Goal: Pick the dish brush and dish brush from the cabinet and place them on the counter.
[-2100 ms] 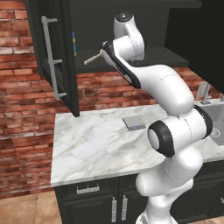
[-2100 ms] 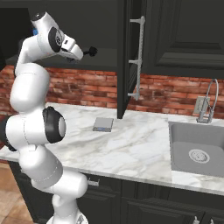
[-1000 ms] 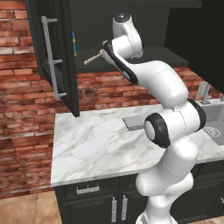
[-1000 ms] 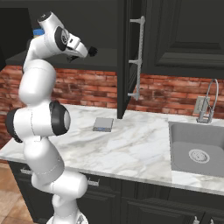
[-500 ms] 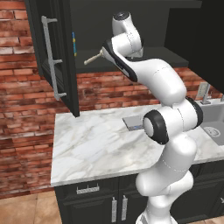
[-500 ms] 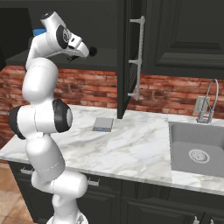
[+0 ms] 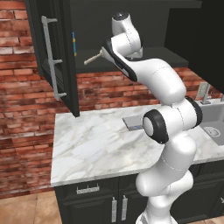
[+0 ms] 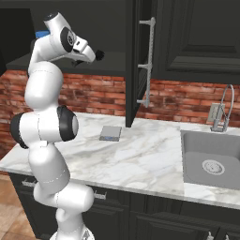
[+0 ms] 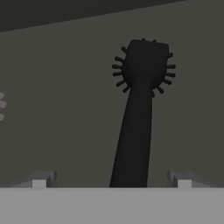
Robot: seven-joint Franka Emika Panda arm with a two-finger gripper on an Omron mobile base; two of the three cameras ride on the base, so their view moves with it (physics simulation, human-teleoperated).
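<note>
The gripper (image 9: pixel 111 179) stands spread wide inside the cabinet (image 7: pixel 52 52), its two fingertips (image 9: pixel 40 180) set well apart with nothing between them but the handle of the black dish brush (image 9: pixel 139 109). That brush lies flat on the cabinet's dark inner shelf (image 9: pixel 65 131), its handle running between the open jaws and its bristled head pointing toward the back of the cabinet. Whether the fingers touch the handle is hard to tell; they look clear of it on both sides.

The cream dish brush (image 7: pixel 92 58) also lies on the shelf, beside the hand and nearer the cabinet's open door (image 8: pixel 133 61); its pale bristles (image 9: pixel 2 105) just show at the edge of the hand view.

Below the cabinet, the counter (image 7: pixel 96 144) carries a flat grey pad (image 8: pixel 110 133), lying near the foot of the open door. The sink (image 8: pixel 213 161) is sunk in the counter well away from the cabinet opening, with a tap (image 8: pixel 224 110) behind it.
</note>
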